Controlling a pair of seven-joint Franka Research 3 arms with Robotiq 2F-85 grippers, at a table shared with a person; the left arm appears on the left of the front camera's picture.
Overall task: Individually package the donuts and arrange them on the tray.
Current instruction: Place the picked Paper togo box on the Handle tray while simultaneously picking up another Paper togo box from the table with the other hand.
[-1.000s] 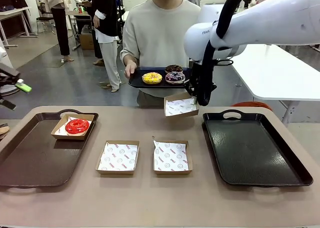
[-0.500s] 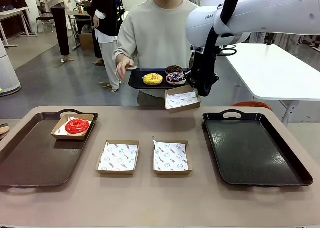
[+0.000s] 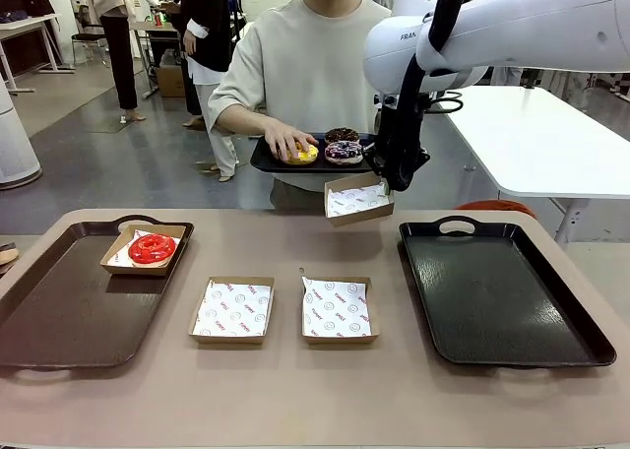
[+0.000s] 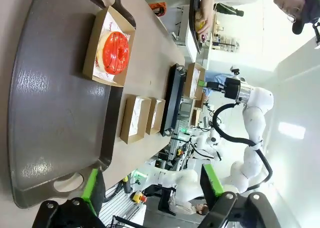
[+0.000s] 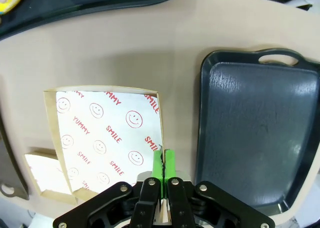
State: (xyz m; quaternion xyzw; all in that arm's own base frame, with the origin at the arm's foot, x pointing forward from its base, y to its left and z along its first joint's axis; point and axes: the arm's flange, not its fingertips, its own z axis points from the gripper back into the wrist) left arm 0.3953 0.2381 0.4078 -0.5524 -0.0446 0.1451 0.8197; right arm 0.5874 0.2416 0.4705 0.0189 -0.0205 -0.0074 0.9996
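Note:
My right gripper (image 3: 391, 180) is shut on the rim of a paper-lined cardboard box (image 3: 358, 199) and holds it in the air just below the person's black serving tray (image 3: 268, 160). The right wrist view shows the green pads (image 5: 163, 163) pinched on the box's edge (image 5: 107, 138). On the serving tray the person's hand (image 3: 288, 138) rests on the yellow donut (image 3: 306, 155), beside the purple sprinkled donut (image 3: 345, 152) and the chocolate donut (image 3: 342, 134). The red donut (image 3: 152, 248) lies boxed on the brown tray (image 3: 69, 316). My left gripper (image 4: 150, 184) hangs open to the left of that tray, with the red donut (image 4: 116, 52) ahead.
Two lined cardboard boxes (image 3: 232, 309) (image 3: 337, 308) with nothing in them sit mid-table. A black tray (image 3: 497, 291) lies at the right, also to the right of the held box in the right wrist view (image 5: 255, 133). The person stands at the far edge.
The person's hand has moved onto the yellow donut. My right gripper has carried the box slightly up toward the serving tray. The left arm has left the front view.

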